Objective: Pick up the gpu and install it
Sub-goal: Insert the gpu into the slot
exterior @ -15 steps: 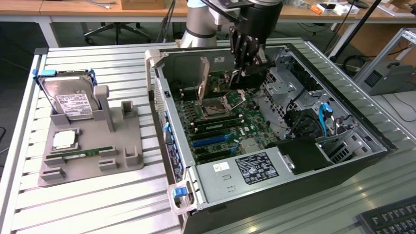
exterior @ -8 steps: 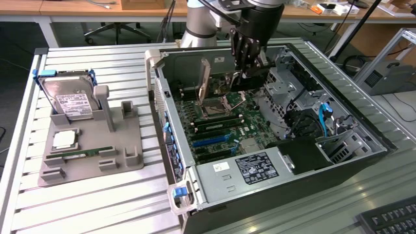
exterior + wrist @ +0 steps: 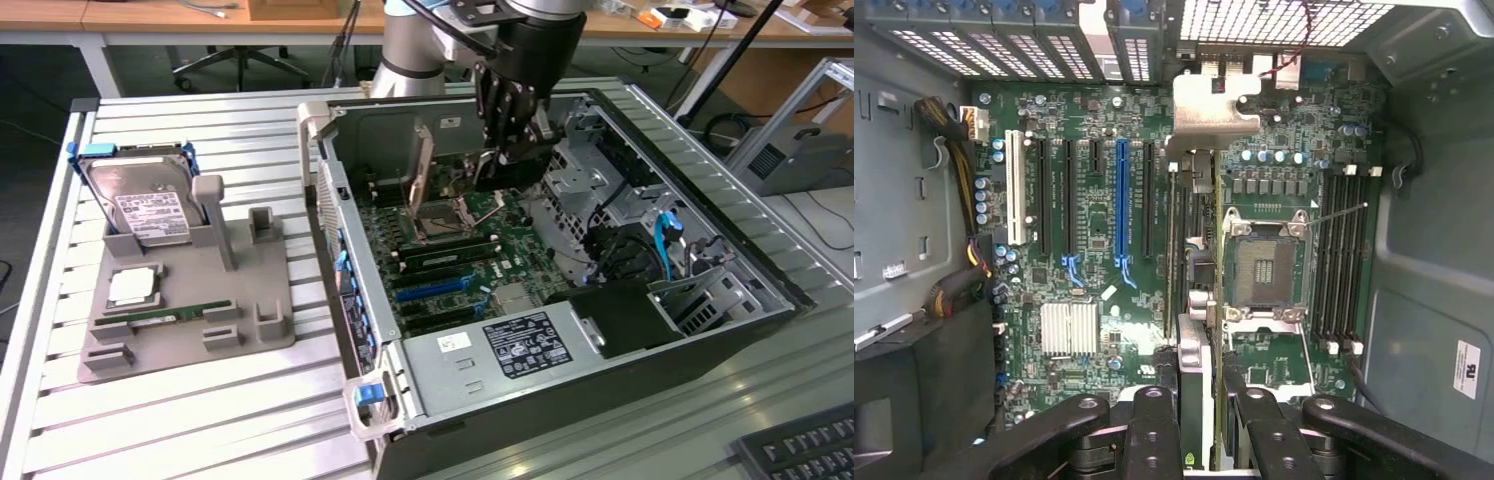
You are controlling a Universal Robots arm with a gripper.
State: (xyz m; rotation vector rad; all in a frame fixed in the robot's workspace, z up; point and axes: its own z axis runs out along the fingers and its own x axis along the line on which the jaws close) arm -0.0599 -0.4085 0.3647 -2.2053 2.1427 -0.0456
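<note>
Exterior view, left to right. Grey moulded fixture (image 3: 187, 310) sits on the ribbed metal table (image 3: 200, 420), with bare slats around it. It carries one boxy silver hard drive (image 3: 150, 205) with blue handles standing upright, one square silver chip (image 3: 134, 287) lying flat, and one narrow green RAM stick (image 3: 174, 316) on edge.

Just beside the fixture, the open PC case (image 3: 561, 290) lies on its side; its raised wall edge faces the fixture. Green motherboard (image 3: 441, 250) exposed, one empty CPU socket (image 3: 438, 215) and blue and black slots visible.

The gripper (image 3: 507, 150) hangs inside the case above the board, with drive cages close on the exterior view's right. Fingers (image 3: 497, 105) partly closed, clamping the gpu (image 3: 511, 165): a thin flat card held edge-down, clear of the board.

Wrist view: the gpu (image 3: 1194, 330) appears edge-on between the black fingers (image 3: 1154, 435), silver end bracket (image 3: 1216, 105) at the far end, positioned between the blue slot (image 3: 1121, 200) and the socket (image 3: 1262, 268).
</note>
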